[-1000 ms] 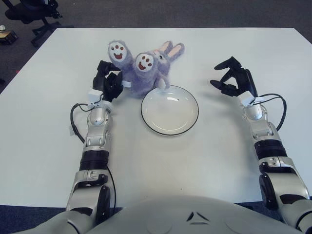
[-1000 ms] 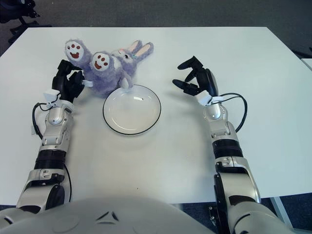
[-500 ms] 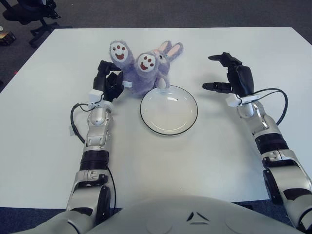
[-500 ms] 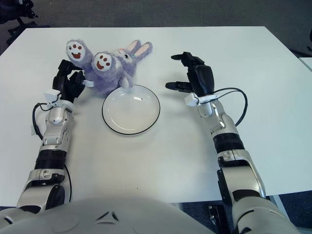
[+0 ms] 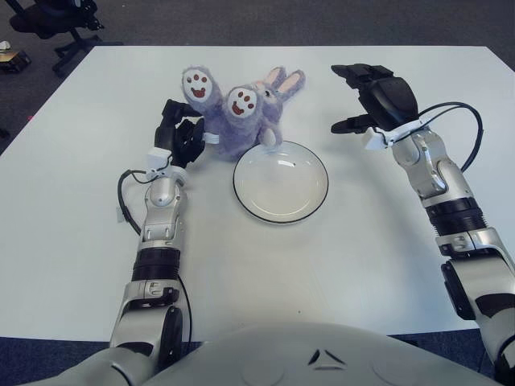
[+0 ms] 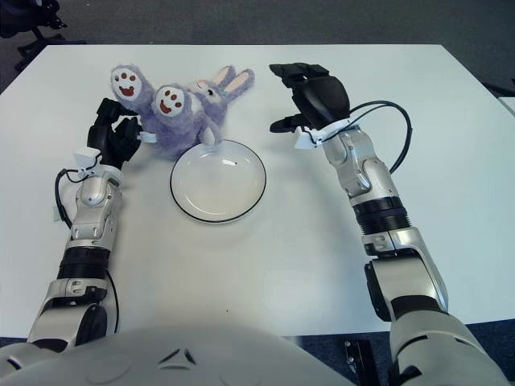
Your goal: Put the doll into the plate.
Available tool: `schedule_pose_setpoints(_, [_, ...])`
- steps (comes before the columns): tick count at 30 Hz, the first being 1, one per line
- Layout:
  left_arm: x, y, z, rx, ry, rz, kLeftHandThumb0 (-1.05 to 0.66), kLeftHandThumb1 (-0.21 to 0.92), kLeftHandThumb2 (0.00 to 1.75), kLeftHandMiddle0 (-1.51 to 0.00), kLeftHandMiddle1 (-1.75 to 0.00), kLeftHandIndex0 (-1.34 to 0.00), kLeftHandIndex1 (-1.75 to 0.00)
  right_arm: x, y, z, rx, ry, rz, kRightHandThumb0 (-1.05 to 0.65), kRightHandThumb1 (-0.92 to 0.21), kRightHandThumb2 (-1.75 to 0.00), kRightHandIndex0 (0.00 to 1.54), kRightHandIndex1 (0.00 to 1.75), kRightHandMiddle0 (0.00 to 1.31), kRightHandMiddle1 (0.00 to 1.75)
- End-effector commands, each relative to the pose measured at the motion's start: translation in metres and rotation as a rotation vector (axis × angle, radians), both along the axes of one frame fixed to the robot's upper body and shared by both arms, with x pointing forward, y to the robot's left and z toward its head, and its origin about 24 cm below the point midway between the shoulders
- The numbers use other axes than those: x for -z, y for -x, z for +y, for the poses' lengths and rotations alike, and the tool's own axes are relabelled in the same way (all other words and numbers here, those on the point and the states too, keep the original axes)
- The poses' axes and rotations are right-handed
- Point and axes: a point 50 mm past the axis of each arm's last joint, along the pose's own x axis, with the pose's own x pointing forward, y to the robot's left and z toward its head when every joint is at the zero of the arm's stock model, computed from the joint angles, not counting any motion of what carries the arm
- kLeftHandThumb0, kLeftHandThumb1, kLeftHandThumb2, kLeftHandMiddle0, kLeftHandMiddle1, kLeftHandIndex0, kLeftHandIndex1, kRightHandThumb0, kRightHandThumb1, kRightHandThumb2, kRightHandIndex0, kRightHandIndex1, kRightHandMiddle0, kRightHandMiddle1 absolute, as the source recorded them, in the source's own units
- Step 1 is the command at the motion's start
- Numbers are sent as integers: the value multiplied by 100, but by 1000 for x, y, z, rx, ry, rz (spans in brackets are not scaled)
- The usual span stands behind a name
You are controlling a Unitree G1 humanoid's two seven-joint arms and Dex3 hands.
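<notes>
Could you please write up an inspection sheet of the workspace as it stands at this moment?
Surface: white table, bare apart from the job's things.
Job's things: purple plush doll lies on its back, feet up, just beyond the plate; its front paw overlaps the plate's far rim. Plate is empty.
Clutter: nothing seen.
Robot hands: left robot hand is at the doll's left side, fingers against its fur; a firm grasp cannot be confirmed. Right robot hand is raised to the right of the doll, fingers spread, holding nothing.
Cables: black cable loops at each wrist, left cable and right cable.
Surroundings: dark floor; office chair at the far left.
</notes>
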Motion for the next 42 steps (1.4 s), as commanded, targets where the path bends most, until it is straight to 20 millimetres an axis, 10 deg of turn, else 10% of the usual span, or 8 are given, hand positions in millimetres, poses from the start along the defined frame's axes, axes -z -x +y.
schedule_pose_setpoints(1, [-1, -2, -2, -1, -2, -10, -35, 92, 41, -61, -158, -31, -163, -10, -4, 8, -24, 23, -45, -68, -88, 0, 30, 1, 26, 6])
schedule_pose_setpoints(42, [-4, 2, -13, 21, 24, -8, -35, 92, 44, -59, -167, -28, -166, -11, -37, 66, -96, 167, 44, -55, -81, 0, 27, 0, 33, 1])
